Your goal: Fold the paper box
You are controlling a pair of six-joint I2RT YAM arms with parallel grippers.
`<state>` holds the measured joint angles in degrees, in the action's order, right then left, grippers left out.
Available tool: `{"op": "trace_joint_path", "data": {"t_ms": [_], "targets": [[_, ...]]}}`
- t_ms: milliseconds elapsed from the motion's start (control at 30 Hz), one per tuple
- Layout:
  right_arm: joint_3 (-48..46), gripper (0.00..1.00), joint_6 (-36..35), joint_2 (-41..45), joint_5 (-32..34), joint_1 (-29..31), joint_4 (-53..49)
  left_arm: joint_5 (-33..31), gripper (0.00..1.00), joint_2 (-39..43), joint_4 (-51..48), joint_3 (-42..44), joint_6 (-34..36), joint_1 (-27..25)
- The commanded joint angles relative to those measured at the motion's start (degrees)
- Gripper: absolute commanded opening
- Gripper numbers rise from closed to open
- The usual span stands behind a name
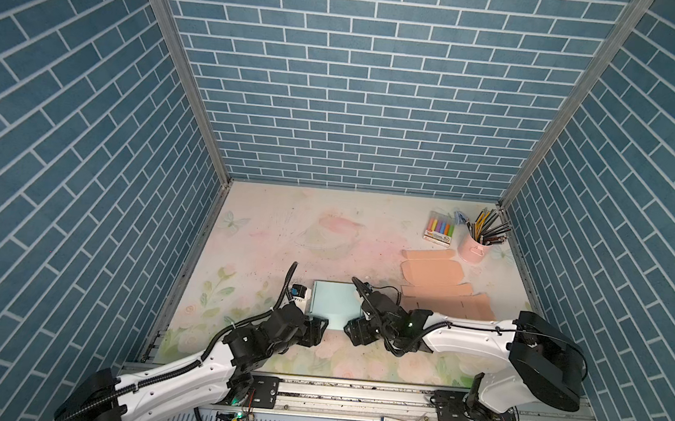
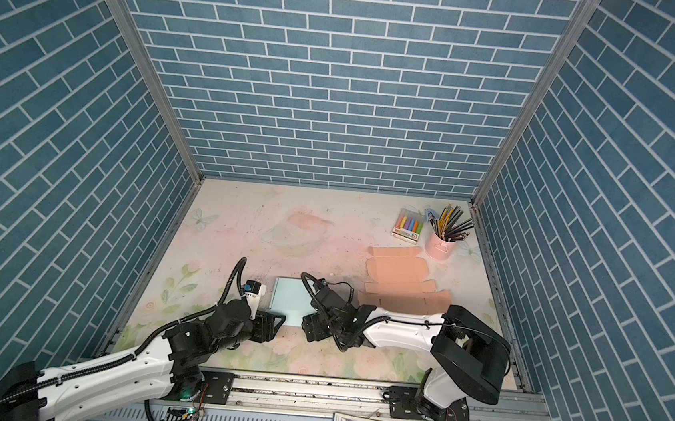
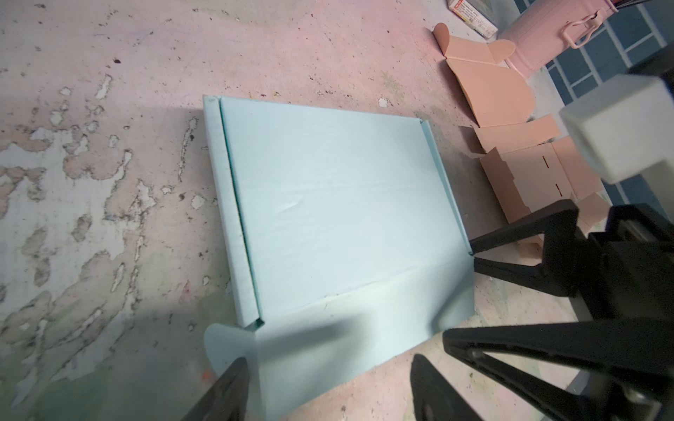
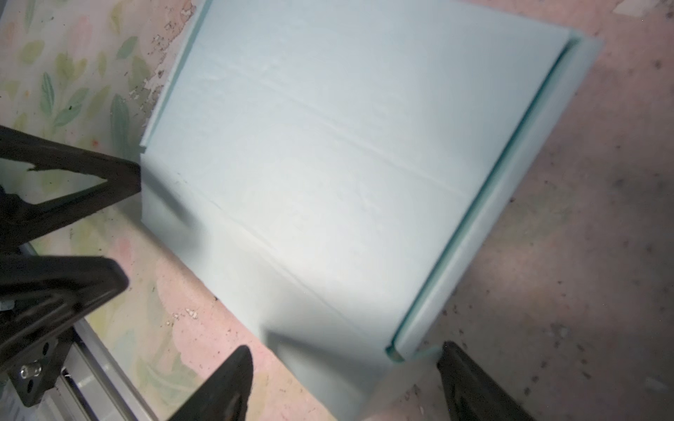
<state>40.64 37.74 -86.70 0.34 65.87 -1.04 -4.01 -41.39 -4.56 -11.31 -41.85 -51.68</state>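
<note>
- The paper box (image 1: 334, 305) lay flat on the desk (image 1: 267, 230), pale blue. Pink cardboard (image 1: 430, 271) sat just beside it on my right arm's side, and a pencil cup (image 1: 475, 248) stood farther off beyond that.
- Its two long side strips (image 3: 229, 204) already stood as low walls beside the main panel. The front flap (image 3: 364, 320), nearest the arms, lay flat with a rounded tab (image 3: 226, 342) at one corner.
- The left tool (image 3: 330, 361) hung low over that flap with its jaws wide and nothing held.
- The right tool (image 4: 346, 348) was at the other front corner, jaws also wide and empty. The wrist view there was a little blurred.
- I judged the box to be light, thin card: stiff across each panel, weak at the creases, and likely to slide on the smooth desk if pushed.
- I'd have taken the front flap by its free edge, near each corner, one tool per side.
- Pinching mid-panel looked likely to dent it.
</note>
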Motion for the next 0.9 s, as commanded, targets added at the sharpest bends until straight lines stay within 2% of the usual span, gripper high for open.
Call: {"op": "trace_joint_path", "data": {"t_ms": [0,300,867], "targets": [[-0.4,0.82,1.8,1.7,1.5,0.5,-1.2,-0.8,0.71,0.2,-0.5,0.8,-0.8,-0.4],[1.2,0.83,1.4,1.2,1.7,1.3,-2.0,0.4,0.71,-1.2,0.8,1.1,-0.9,-0.4],[3.9,0.82,1.3,-2.0,0.1,3.4,-1.0,1.6,0.69,1.5,0.3,1.2,-1.9,-0.8]]}}
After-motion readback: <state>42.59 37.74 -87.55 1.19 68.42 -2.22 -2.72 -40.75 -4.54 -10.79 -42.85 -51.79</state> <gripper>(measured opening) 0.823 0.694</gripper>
